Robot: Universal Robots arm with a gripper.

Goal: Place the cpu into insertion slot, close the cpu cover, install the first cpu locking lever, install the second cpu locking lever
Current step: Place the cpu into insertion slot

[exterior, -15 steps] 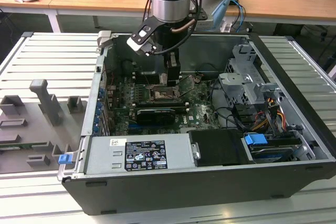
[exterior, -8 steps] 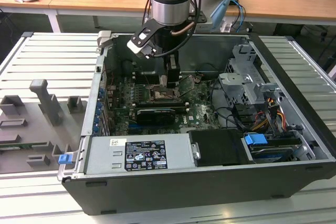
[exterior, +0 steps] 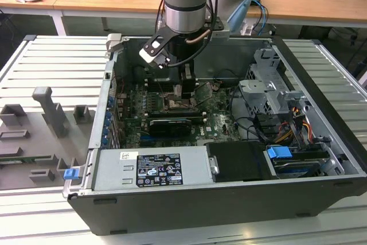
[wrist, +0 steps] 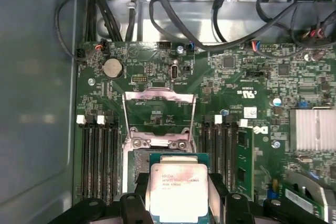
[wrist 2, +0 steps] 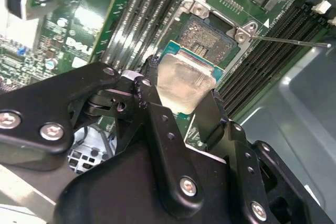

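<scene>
The black claw pinches the flat square silver-beige cpu over the square black insertion slot; the silver-frame cpu cover stands raised.

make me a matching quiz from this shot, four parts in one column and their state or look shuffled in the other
Column one:
1 cpu
2 slot
3 cover
4 coin cell

Column two:
a swung open, off the slot
b round and silver
c gripped by the tool
d empty, dark grid showing

Pairs: 1-c; 2-d; 3-a; 4-b
</scene>
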